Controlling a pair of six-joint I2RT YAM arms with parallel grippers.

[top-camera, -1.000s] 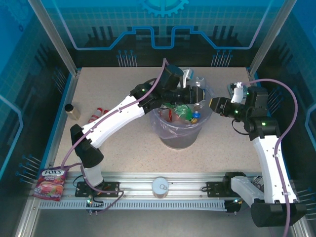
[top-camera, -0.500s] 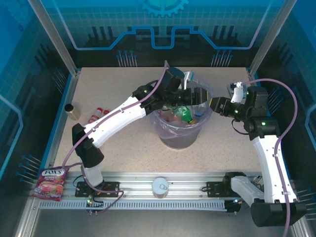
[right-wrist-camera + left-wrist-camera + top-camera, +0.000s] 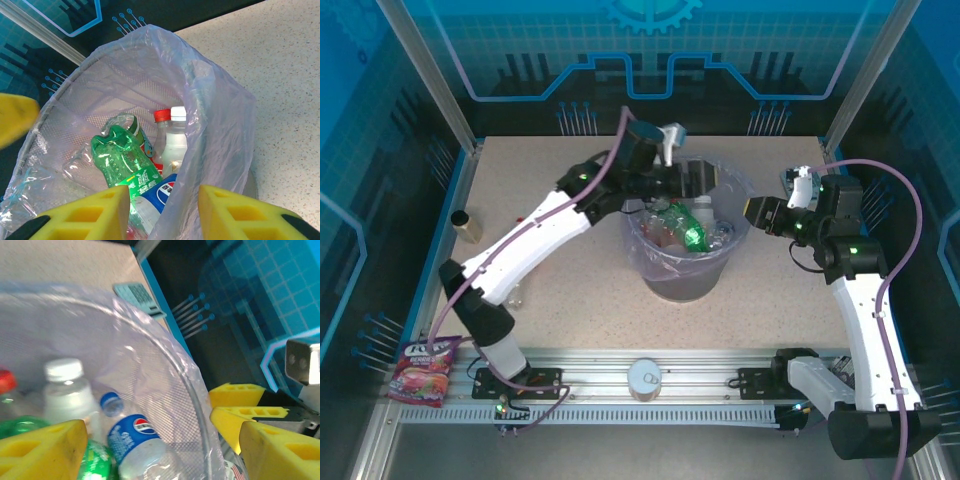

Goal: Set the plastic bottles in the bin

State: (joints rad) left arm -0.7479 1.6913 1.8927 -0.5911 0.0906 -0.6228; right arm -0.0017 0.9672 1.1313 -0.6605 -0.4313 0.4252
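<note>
I count at least five plastic bottles in the bin (image 3: pixel 685 285), among them one green bottle (image 3: pixel 122 160), one blue-label bottle (image 3: pixel 132 442), one white-cap bottle (image 3: pixel 65 390) and one red-cap bottle (image 3: pixel 161 131). My left gripper (image 3: pixel 705 180) hangs over them, jaws spread and empty. My right gripper (image 3: pixel 752 212) is empty beside the bin's bag rim. I think this drop is done, so next I must find another bottle. I also see one jar (image 3: pixel 466 225) and one tin can (image 3: pixel 645 378).

A small amber jar (image 3: pixel 466 226) with a dark lid rests on the speckled table (image 3: pixel 570 310), well off to the left of the left gripper (image 3: pixel 706 182) and close to the table's left edge. A round silver tin can (image 3: pixel 644 378) sits on the metal rail (image 3: pixel 720 360) well back from both grippers, toward the arm bases, and a red snack packet (image 3: pixel 420 372) lies further left at the near corner. Ahead of the left gripper's fingers, a small printed label (image 3: pixel 137 295) lies at the table's edge.
</note>
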